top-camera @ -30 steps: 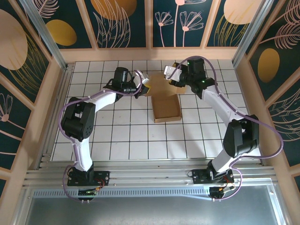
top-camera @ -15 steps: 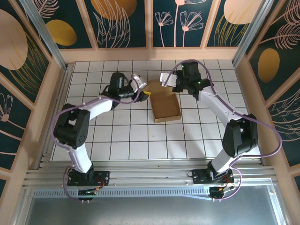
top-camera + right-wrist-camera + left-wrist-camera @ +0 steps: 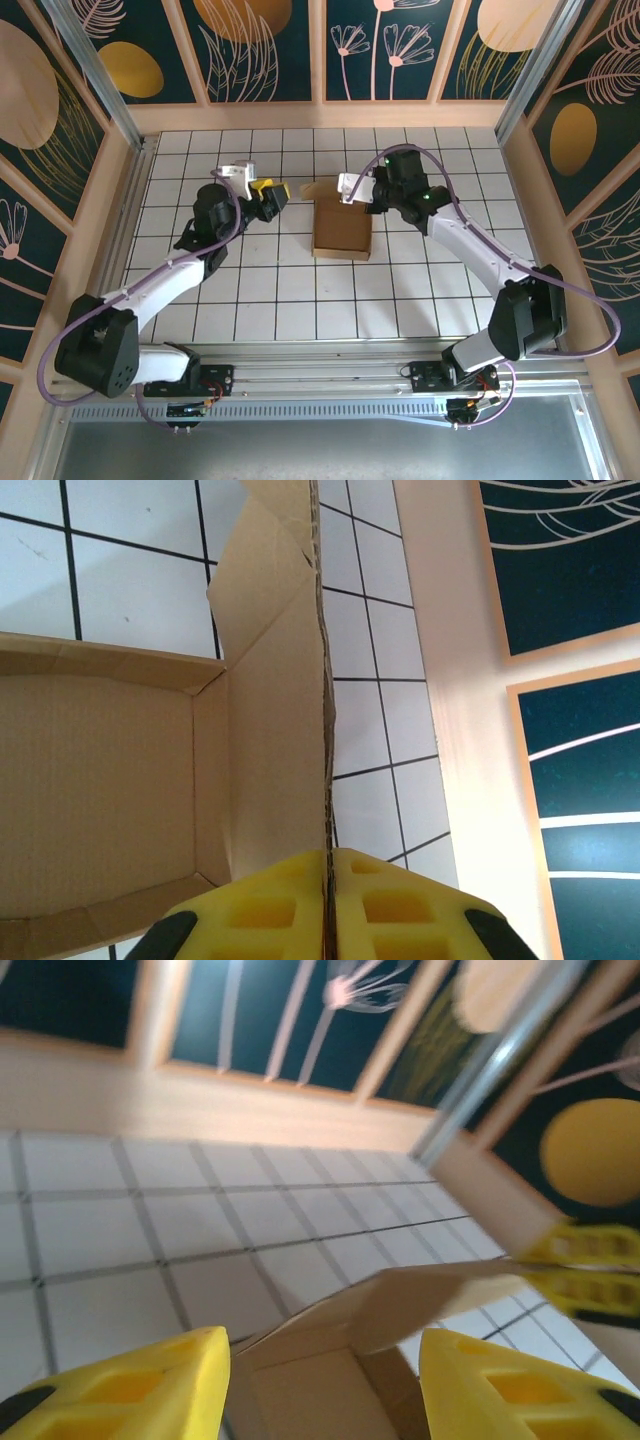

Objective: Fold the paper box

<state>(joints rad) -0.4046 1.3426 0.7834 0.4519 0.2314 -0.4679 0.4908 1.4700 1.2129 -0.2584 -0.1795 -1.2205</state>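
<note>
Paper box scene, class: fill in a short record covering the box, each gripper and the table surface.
Paper box: brown cardboard, partly folded, open on top, resting on the tiles
Right gripper: shut on the edge of one box side panel
Left gripper: open, facing the box, apart from it
Table: white tiles with dark grid lines

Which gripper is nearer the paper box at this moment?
Right. The right gripper is shut on the paper box's far flap. The left gripper is open, off the box's far-left corner and not touching it.
</note>
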